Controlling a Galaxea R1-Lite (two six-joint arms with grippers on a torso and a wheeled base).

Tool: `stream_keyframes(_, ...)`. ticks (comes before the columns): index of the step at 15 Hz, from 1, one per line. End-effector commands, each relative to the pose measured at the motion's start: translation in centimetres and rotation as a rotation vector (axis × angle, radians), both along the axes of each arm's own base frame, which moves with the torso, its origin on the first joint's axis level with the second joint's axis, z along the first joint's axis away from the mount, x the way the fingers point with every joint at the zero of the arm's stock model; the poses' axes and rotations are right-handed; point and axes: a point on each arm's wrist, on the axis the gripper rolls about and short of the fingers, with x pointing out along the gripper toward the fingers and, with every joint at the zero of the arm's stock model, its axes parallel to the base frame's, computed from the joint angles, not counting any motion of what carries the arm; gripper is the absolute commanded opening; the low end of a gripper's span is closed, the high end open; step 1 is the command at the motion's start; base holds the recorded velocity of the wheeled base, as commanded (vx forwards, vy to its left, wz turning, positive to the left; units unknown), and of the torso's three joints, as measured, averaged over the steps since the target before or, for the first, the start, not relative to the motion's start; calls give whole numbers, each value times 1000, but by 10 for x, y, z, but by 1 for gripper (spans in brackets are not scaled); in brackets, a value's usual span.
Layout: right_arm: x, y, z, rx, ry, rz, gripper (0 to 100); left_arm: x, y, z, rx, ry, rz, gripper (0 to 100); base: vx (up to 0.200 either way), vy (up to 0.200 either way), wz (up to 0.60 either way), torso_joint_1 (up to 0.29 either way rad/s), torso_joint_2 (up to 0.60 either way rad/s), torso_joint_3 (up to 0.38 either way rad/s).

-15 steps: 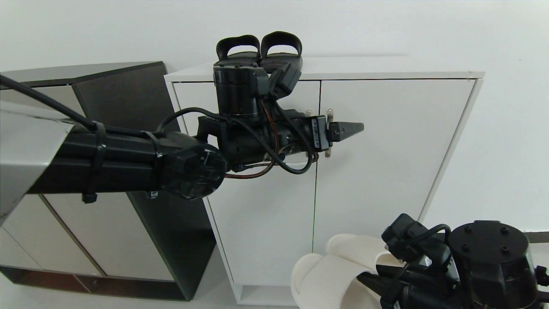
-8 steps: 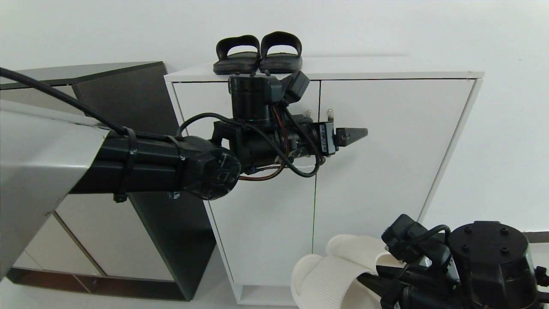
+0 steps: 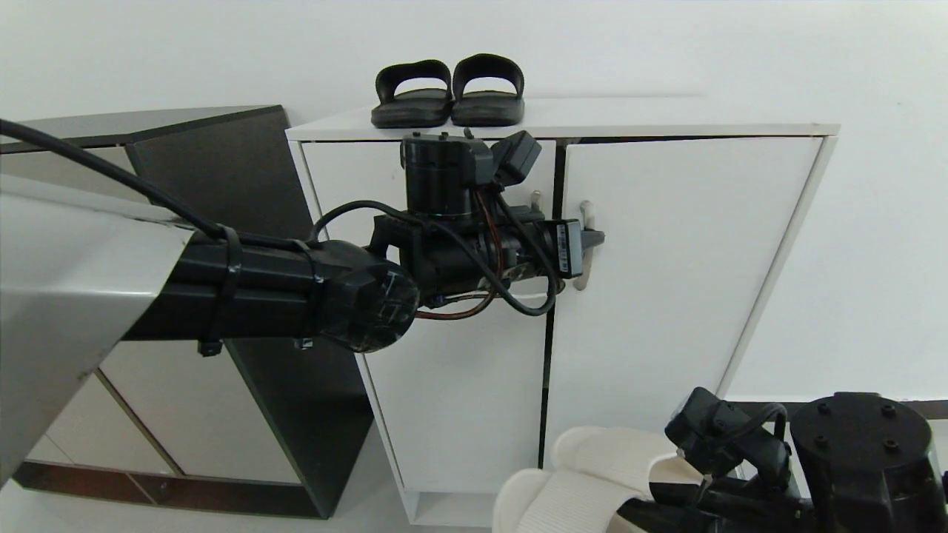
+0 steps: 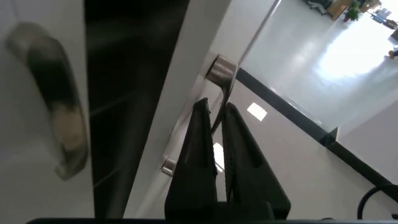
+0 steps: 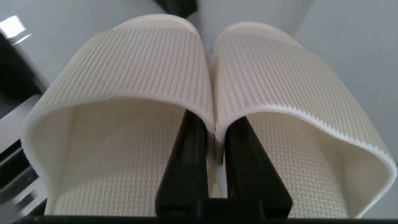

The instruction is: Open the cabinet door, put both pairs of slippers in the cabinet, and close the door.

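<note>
A white two-door cabinet [image 3: 666,244] stands against the wall. Its right door [image 3: 689,222] is ajar, with a dark gap along the inner edge. My left gripper [image 3: 590,240] [image 4: 214,111] is shut on that door's metal handle [image 3: 586,215] [image 4: 222,74]. A pair of black slippers [image 3: 448,92] sits on the cabinet top, above the left door. Low at the front, my right gripper [image 5: 214,134] is shut on the touching inner edges of a pair of white ribbed slippers [image 3: 585,481] [image 5: 186,81], held side by side in front of the cabinet's base.
The left door's handle [image 3: 535,200] [image 4: 59,124] is just beside the gripped one. A dark cabinet with light grey panels [image 3: 222,192] stands against the white cabinet's left side. Bare wall lies to the right of the white cabinet.
My left gripper has drawn back from over the right door onto its handle, and the door has swung out a crack. The white slippers and right arm sit slightly lower.
</note>
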Motion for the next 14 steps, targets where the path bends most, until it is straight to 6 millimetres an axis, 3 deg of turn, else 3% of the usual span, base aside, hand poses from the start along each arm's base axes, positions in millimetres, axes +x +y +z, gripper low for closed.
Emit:
stream_keyframes(1,-9,-9,4,25,-6,50,0,-17,3,11,-14,-12,-21,0,0,0,0,0,0,0)
stream_keyframes(6,-23,-22,-2,3,-27,209,0,-54,7,15,-2,-4,-75,0,0,0,0,0,0,0)
stream_keyframes(9,-23,-22,-4,-5,-22,209,0,-75,19,10,13,5,-91,0,0,0,0,0,0,0)
stream_keyframes(11,-23,-22,-4,-5,-22,209,0,-94,37,3,-19,-25,-80,0,0,0,0,0,0,0)
stream_keyframes(14,-23,-22,-5,-10,-24,212,0,-84,55,-3,-67,-68,25,0,0,0,0,0,0,0)
